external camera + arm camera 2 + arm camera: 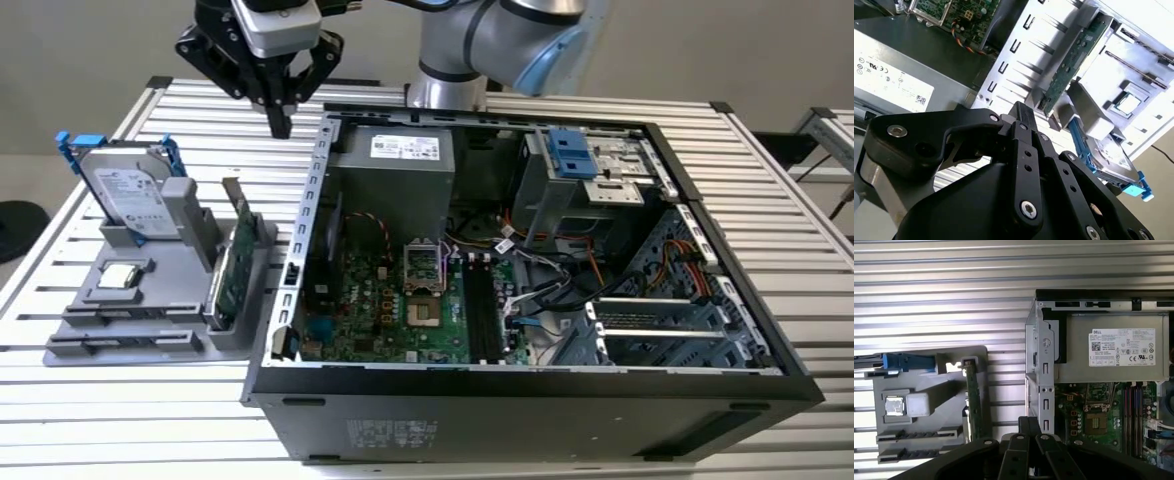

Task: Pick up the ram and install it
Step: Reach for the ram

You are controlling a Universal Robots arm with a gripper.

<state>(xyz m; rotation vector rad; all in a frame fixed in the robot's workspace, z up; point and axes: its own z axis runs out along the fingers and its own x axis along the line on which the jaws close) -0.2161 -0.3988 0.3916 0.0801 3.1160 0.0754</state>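
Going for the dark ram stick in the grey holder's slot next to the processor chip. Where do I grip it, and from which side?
Pinch the thin dark ram stick across its flat faces, near mid-length of its exposed long edge, coming straight down from above. It seems to stand on edge in a slot of the grey plastic holder, whose walls cover its lower part.

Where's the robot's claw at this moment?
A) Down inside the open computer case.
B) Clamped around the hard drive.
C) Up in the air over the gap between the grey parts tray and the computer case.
C: in the exterior view the claw hangs in the air between the grey parts tray and the computer case, touching neither.
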